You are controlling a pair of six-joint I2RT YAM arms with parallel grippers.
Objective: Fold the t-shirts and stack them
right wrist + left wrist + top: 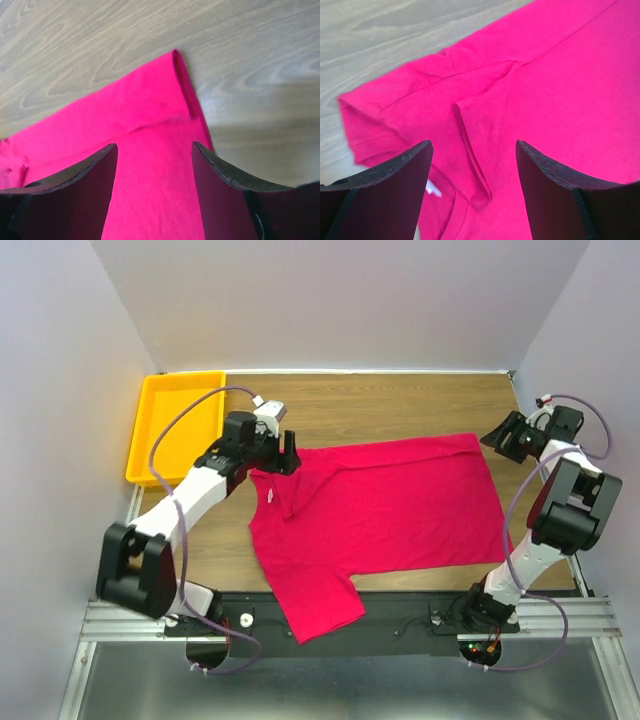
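Wooden desk (400,405) carries the red t-shirt (390,505) across its middle, one sleeve (325,615) past the near edge. Left claw (288,453) and right claw (508,437) hover apart, empty; that overhanging sleeve could drag the cloth askew.

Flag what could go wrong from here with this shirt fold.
1. One sleeve of the t-shirt hangs past the table's near edge onto the black rail; pulling could snag it or drag the shirt off.
2. Cloth under the open left pincer lies in a creased ridge near the collar; a grasp there may catch uneven layers.
3. The open right pincer is over the thin corner hem; it may miss.
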